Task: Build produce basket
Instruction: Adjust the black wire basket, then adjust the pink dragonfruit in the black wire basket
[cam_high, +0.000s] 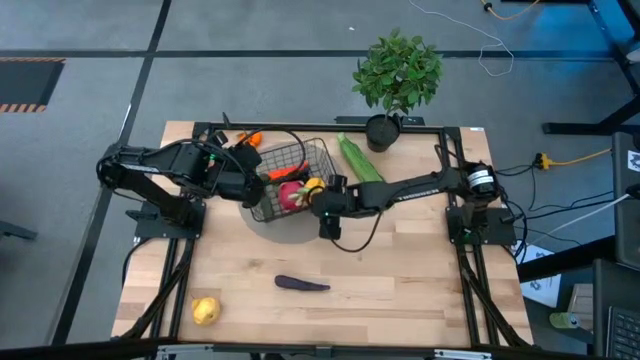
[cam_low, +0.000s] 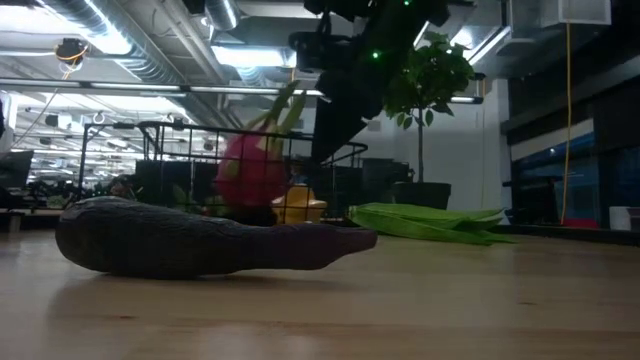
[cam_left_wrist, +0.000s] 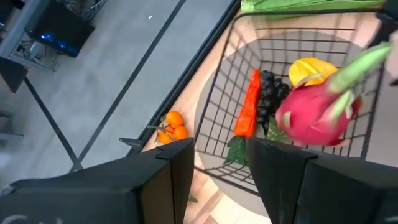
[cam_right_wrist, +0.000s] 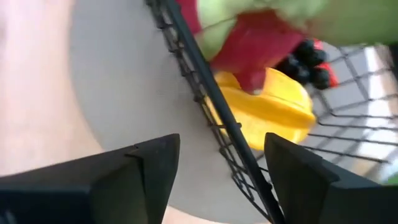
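At left of centre in the high view, the left end effector (cam_high: 248, 178) hovers well above the basket (cam_high: 300, 160), fingers apart with nothing between them, and the basket looks tipped, so a slip could spill it. The right end effector (cam_high: 322, 200), just right of it, stands apart astride the rim, and a snag might drag the basket. The left wrist view shows the carrot (cam_left_wrist: 247, 107), grapes (cam_left_wrist: 270, 99) and dragon fruit (cam_left_wrist: 317, 115) inside; the eggplant (cam_high: 301, 284) lies lower centre on the desk (cam_high: 420, 290).

One basket (cam_high: 290, 165), one eggplant (cam_high: 301, 284), one dragon fruit (cam_left_wrist: 317, 115), one carrot (cam_left_wrist: 247, 107), one potted plant (cam_high: 397, 75).
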